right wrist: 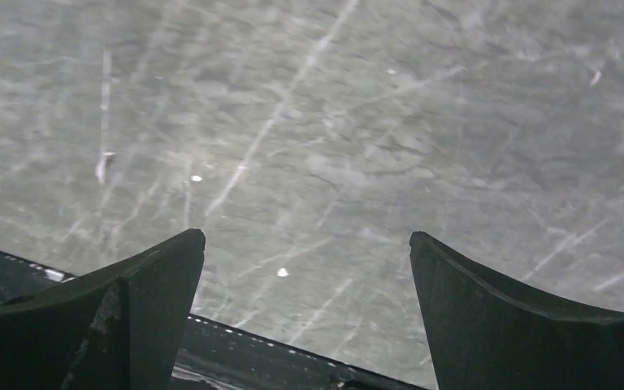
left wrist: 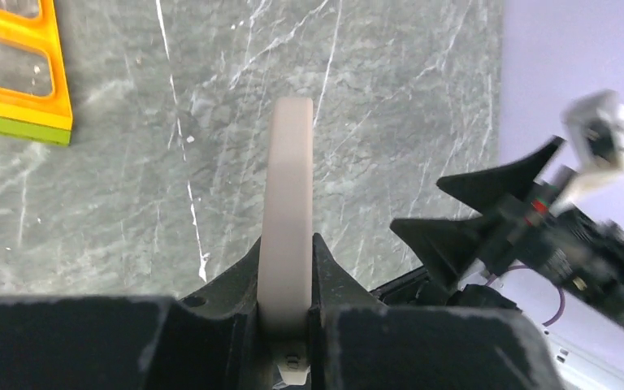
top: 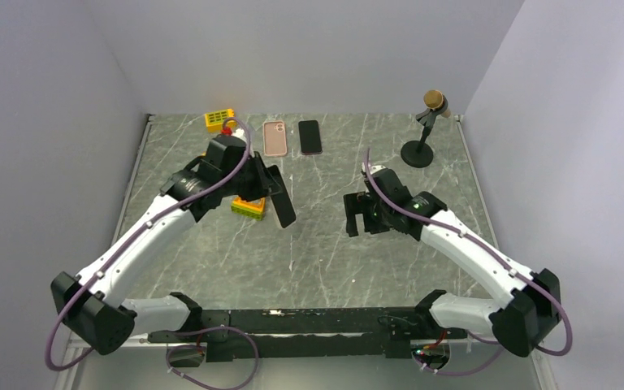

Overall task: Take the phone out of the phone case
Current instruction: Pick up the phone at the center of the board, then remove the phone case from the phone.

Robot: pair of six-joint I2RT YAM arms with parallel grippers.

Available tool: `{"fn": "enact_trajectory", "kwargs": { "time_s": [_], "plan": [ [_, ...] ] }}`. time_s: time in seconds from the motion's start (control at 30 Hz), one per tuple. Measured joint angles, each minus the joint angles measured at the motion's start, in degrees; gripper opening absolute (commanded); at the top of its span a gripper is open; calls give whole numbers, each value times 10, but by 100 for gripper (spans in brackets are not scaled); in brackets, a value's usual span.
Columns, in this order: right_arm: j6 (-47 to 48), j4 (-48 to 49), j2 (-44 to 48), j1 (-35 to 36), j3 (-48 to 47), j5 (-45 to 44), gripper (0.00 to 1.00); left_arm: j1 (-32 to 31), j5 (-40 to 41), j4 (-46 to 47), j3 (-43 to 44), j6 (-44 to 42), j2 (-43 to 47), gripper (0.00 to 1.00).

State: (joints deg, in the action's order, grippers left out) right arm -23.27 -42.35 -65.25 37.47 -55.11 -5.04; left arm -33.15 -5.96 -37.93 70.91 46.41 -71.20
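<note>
The cased phone (left wrist: 288, 187) is pinched edge-on in the left claw (left wrist: 287, 272) and appears lifted off the surface (top: 325, 260); its long axis is seen running out from the claw, roughly toward the near edge in the top view; the right claw (top: 360, 215) is spread wide, nothing gripped, off to the phone's right and faced toward it; a leftward reach is judged the need.

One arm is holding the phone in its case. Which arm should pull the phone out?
Probably the right. The right gripper is open, empty and close to the cased phone. The left gripper is busy, shut on its edge.
</note>
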Motion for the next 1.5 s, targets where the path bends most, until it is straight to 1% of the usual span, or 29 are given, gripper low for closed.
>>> {"fn": "enact_trajectory", "kwargs": {
  "time_s": [0.07,0.1,0.13,0.27,0.37,0.47,0.6,0.7,0.8,0.83,0.93,1.0,1.13,1.2,1.33,1.5],
  "plan": [
    [9,-20,-19,-24,-2,8,100,8,-9,9,-2,-20,23,0],
    [12,-25,-20,-38,-2,23,100,14,-23,25,-8,-22,34,0],
    [14,-26,-18,-51,-2,47,100,26,-52,62,-26,-21,50,0],
    [12,-3,9,-87,-10,181,100,82,-170,226,-133,25,107,0],
    [2,27,11,-92,-36,298,99,110,-235,302,-175,63,103,0],
    [-20,74,7,-92,-48,400,94,121,-290,360,-195,103,86,0],
    [-61,154,1,-93,-39,490,75,122,-343,444,-226,160,84,0],
    [-99,217,-9,-94,-22,540,70,122,-368,500,-251,199,84,0],
    [-155,319,-14,-94,15,590,65,123,-385,534,-269,231,85,0],
    [-173,350,-14,-94,27,603,62,123,-390,543,-271,238,85,0],
    [-240,466,-14,-94,76,647,47,123,-399,567,-276,257,86,0],
    [-280,526,-16,-94,97,669,41,123,-405,584,-279,269,87,0],
    [-349,630,-26,-94,117,693,38,123,-416,613,-285,289,95,0],
    [-370,664,-26,-94,124,701,36,123,-423,626,-287,299,95,0],
    [-396,709,-26,-94,129,712,31,123,-433,648,-292,314,95,0],
    [-411,741,-31,-87,132,718,25,123,-446,660,-292,323,95,0]
  ]
}}
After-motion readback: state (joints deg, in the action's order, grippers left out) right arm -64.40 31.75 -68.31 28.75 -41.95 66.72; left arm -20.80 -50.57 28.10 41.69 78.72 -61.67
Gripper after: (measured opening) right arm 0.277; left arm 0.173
